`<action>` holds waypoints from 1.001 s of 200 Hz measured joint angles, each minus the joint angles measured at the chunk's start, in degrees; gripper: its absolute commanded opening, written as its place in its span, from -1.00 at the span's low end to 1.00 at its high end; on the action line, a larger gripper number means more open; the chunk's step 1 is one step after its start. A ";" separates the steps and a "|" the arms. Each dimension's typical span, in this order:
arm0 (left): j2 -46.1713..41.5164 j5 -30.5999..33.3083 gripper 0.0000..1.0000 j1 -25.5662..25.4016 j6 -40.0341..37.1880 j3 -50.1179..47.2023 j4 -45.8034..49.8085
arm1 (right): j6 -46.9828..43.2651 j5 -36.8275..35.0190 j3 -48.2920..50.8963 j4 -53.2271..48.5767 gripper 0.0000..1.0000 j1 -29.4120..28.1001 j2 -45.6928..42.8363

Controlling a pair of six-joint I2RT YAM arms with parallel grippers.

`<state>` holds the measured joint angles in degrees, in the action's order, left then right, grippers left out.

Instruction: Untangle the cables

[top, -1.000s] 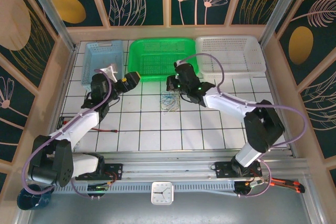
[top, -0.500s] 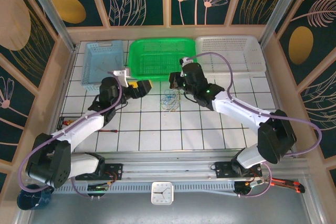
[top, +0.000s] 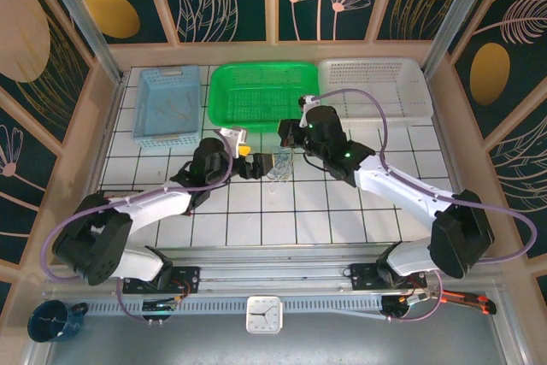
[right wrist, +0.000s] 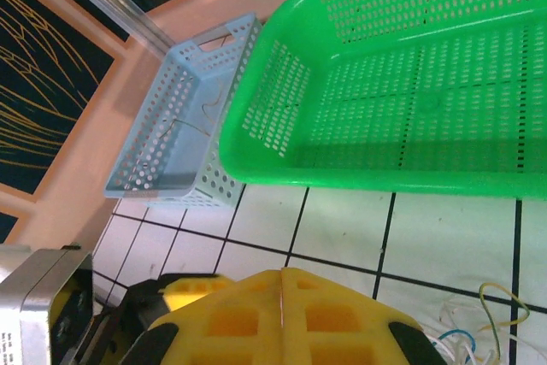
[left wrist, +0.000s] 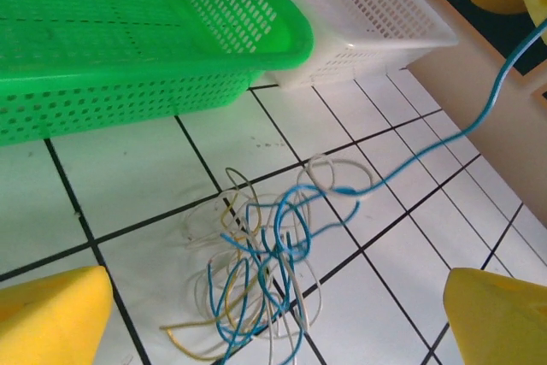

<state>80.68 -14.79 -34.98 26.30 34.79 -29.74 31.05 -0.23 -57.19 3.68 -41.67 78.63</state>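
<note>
While left arm [top: 154, 203] stretches low, end effector [left wrist: 273, 322] wide over cables [left wrist: 265, 254]

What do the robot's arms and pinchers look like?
The left arm and the right arm both have white shells with black joints, and a purple hose loops along each one. The left gripper and the right gripper have chunky yellow fingers. The right one's pads show square dimples.
</note>
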 measured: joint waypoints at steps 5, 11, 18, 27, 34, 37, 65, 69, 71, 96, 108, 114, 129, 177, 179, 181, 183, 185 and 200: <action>0.72 0.15 0.98 -0.28 -0.37 0.55 -0.31 | 0.17 0.24 0.11 0.00 -1.00 0.00 -0.13; 1.53 0.33 0.98 -0.66 -0.74 1.20 -0.59 | 0.46 0.35 0.22 0.02 -1.00 0.00 -0.31; 2.45 0.33 0.98 -0.98 -1.18 2.08 -0.98 | 0.70 0.46 0.35 0.04 -1.00 0.00 -0.55; 3.69 0.37 0.98 -1.49 -1.70 3.26 -1.49 | 0.90 0.66 0.48 0.09 -1.00 0.00 -0.90; 4.66 0.39 0.98 -1.86 -2.10 4.15 -1.88 | 1.05 0.79 0.52 0.15 -1.00 0.00 -1.09; 5.09 0.39 0.98 -2.01 -2.16 4.52 -2.03 | 1.09 0.85 0.61 0.26 -1.00 0.00 -1.22; 8.70 0.50 0.97 -3.13 -3.21 7.15 -3.80 | 1.68 1.77 0.74 0.46 -1.00 -0.02 -2.01; 9.16 0.52 0.96 -3.21 -3.37 7.45 -3.98 | 1.95 1.84 0.74 0.46 -1.00 -0.02 -2.12; 9.38 0.55 0.95 -3.26 -3.41 7.56 -4.02 | 1.95 1.84 0.76 0.46 -1.00 -0.02 -2.16; 12.52 1.42 0.69 -3.41 -3.98 9.40 -4.96 | 2.62 2.43 0.76 0.50 -1.00 -0.07 -2.89; 14.01 1.95 0.45 -3.41 -4.33 10.10 -5.25 | 2.82 2.97 0.74 0.50 -1.00 -0.11 -3.32; 14.69 2.05 0.33 -3.39 -4.52 10.36 -5.40 | 2.84 3.15 0.74 0.50 -1.00 -0.13 -3.63; 16.15 1.95 0.06 -3.39 -4.55 10.60 -6.01 | 2.82 3.37 0.63 0.42 -1.00 -0.13 -4.42; 16.94 1.79 0.00 -3.39 -4.13 8.09 -8.11 | 2.51 4.46 -6.05 -1.07 -1.00 1.70 -6.80; 16.94 1.79 0.01 -3.39 -4.13 7.85 -8.22 | 2.51 4.55 -6.32 -1.09 -1.00 1.88 -6.93; 16.94 1.79 0.01 -3.39 -4.02 7.54 -8.31 | 2.54 4.72 -6.64 -1.09 -1.00 2.14 -7.08; 16.94 1.81 0.02 -3.39 -3.98 7.21 -8.37 | 2.54 4.83 -6.99 -1.05 -1.00 2.40 -7.30; 16.94 1.79 0.03 -3.39 -3.98 6.97 -8.41 | 2.54 4.85 -7.23 -1.03 -1.00 2.60 -7.45; 16.94 1.79 0.08 -3.39 -3.56 4.81 -8.70 | 2.58 5.51 -9.09 -0.87 -1.00 4.52 -9.03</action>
<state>97.62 -12.99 -38.37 22.74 39.59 -38.44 33.63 5.28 -66.28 2.81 -37.15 69.60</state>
